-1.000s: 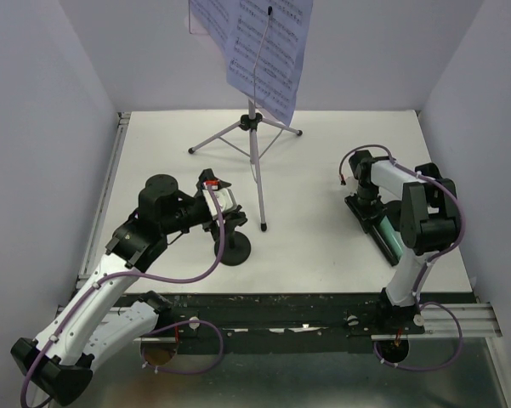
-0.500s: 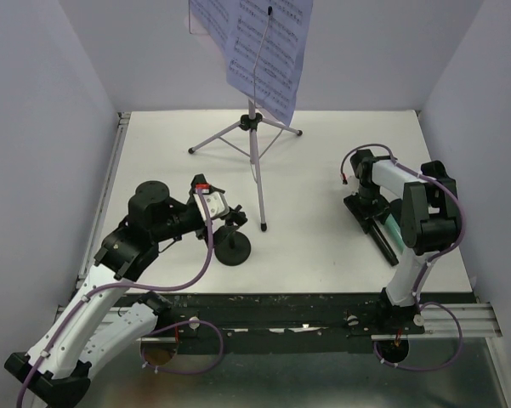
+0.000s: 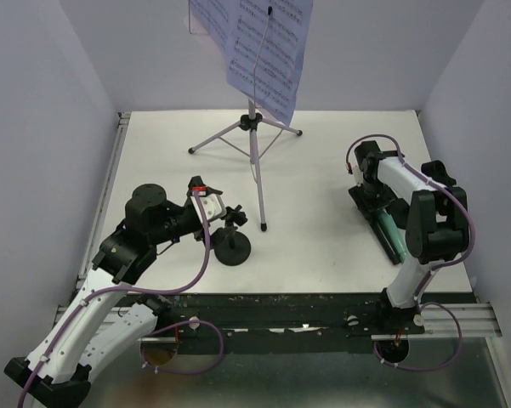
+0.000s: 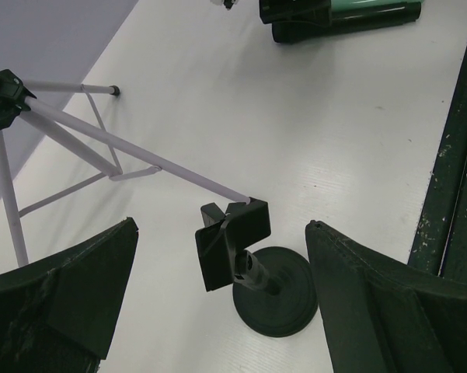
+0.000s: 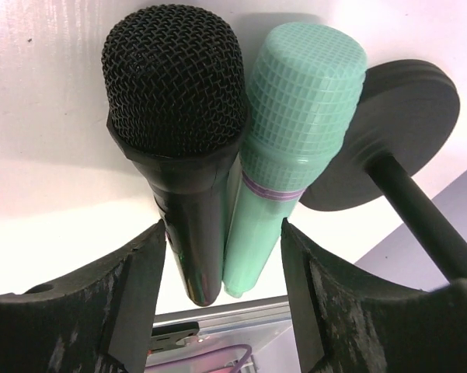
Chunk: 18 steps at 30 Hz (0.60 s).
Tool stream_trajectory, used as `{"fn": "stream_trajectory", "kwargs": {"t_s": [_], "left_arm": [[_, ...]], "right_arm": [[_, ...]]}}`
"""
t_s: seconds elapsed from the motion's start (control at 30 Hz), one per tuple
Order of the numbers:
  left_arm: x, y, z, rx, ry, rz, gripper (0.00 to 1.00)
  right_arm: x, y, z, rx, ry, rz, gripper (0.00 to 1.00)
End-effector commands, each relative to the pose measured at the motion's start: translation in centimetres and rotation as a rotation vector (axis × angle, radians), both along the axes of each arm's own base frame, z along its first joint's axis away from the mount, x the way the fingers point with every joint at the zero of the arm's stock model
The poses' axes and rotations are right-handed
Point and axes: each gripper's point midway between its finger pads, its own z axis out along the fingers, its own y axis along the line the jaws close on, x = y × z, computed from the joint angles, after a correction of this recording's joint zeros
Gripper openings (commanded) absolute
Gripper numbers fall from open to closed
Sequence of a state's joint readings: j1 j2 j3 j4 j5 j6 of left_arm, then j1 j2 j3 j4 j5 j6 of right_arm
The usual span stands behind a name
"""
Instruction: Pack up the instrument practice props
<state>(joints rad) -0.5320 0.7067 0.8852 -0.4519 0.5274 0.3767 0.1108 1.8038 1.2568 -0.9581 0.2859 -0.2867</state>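
Since a second ago the left end effector (image 3: pixel 224 217) has drawn back from the clip holder (image 3: pixel 232 246), and the right end effector (image 3: pixel 370 189) has risen a little. From above, the teal microphone (image 3: pixel 393 234) lies on the worktop (image 3: pixel 315 170) just beside the right one. Left wrist: jaws apart, flanking the clip, nothing held. Right wrist: open, straddling the teal and a black microphone (image 5: pixel 175 78). Both seem to be lining up grasps; next, centre on one item and close.

The black-and-white left arm (image 3: pixel 102 297) reaches from its near-left base toward the middle, forearm low. Its left gripper (image 3: pixel 221 212) points right, jaws spread wide. The black-and-white right arm (image 3: pixel 429 225) folds sharply at the elbow. Its right gripper (image 3: pixel 372 202) points down at the far right, jaws apart.
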Motion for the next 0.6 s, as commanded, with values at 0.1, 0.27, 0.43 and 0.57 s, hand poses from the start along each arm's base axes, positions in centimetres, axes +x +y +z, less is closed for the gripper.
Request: {"fn": "stream_trajectory", "kwargs": {"t_s": [0.1,0.27,0.43,0.57], "left_arm": [[-0.2,0.0,0.0,-0.016,-0.003,-0.007,0.99],[-0.3,0.4,0.2,-0.004,-0.012,0.003,0.99],[-0.4,1.0,4.5,-0.032,-0.047,0.038,0.99],[-0.3,2.0,5.2,0.017,-0.024,0.080,0.99]], "right_arm": [[0.9,-1.1,1.2,-0.055,-0.050,0.013,0.68],[1.7,-0.4,2.2,-0.013,-0.081,0.009,0.69],[3.4,2.1,5.7,0.127,-0.185,-0.007,0.69],[2.9,5.0,9.4,0.304,-0.254,-0.021,0.68]]}}
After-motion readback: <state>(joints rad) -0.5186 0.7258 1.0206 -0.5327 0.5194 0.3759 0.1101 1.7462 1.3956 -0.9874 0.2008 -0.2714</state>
